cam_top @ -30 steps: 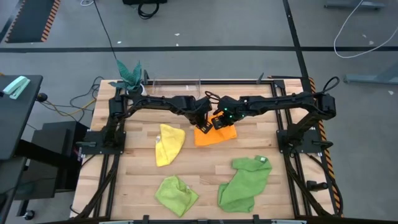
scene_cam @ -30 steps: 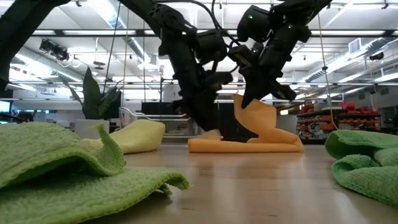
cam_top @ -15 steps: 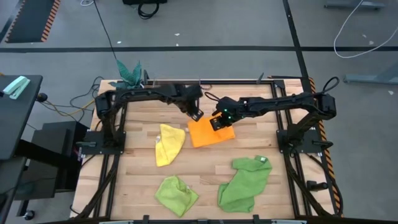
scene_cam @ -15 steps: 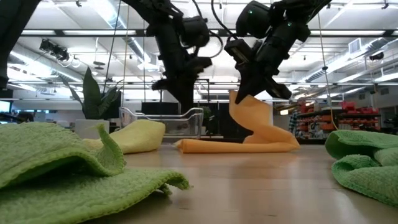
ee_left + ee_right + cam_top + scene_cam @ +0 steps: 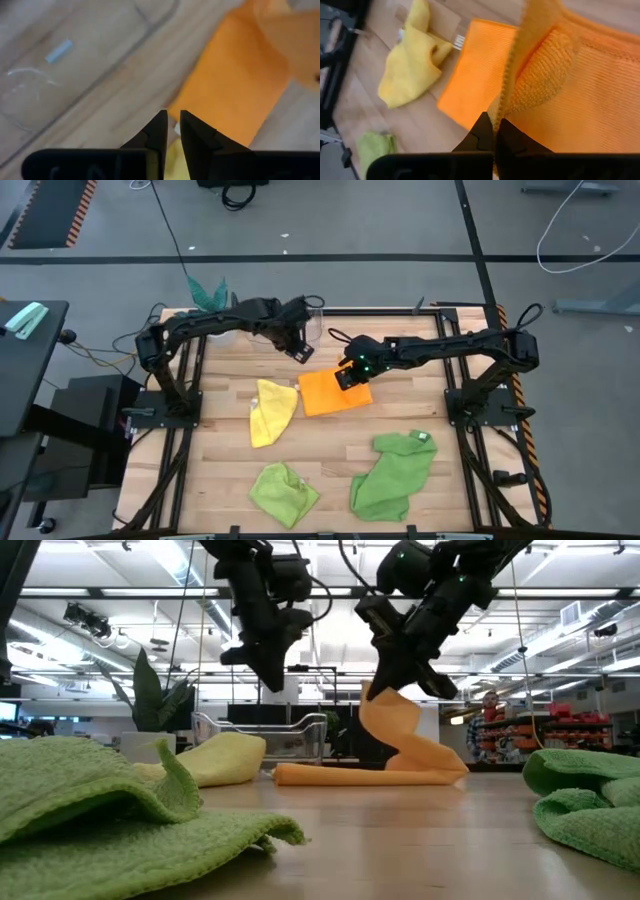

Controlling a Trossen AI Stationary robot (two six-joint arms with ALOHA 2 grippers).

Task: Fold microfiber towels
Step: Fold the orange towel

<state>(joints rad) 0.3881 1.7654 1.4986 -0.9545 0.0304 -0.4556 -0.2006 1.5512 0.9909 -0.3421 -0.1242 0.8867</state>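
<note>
The orange towel (image 5: 335,393) lies mostly flat on the table's far middle, with its right part raised. My right gripper (image 5: 347,375) is shut on that raised part and hangs just above the towel. My left gripper (image 5: 303,352) hovers higher, beyond the towel's far left corner; in its wrist view the fingers (image 5: 171,120) stand slightly apart with nothing between them. The yellow towel (image 5: 270,411) lies crumpled left of the orange one. The lime green towel (image 5: 283,490) and the larger green towel (image 5: 395,470) lie near the front edge. My right gripper pinches a raised fold of the orange towel (image 5: 509,105) between its two fingers, at the towel's right part. The fingers slant down from the table's right side. The cloth hangs slack below them in a curve (image 5: 395,735), and the remaining cloth (image 5: 350,776) lies on the table.
A teal-leaved plant (image 5: 207,293) stands at the far left corner. A clear plastic tray (image 5: 300,730) sits along the far edge behind the orange towel. A person (image 5: 490,705) stands in the room beyond. Bare wood shows in the table's middle, between the towels.
My left gripper has risen from the orange towel's left end and gone toward the table's far left corner. The towel's flat layer now reaches farther left. My right gripper has kept its place with the raised fold.
</note>
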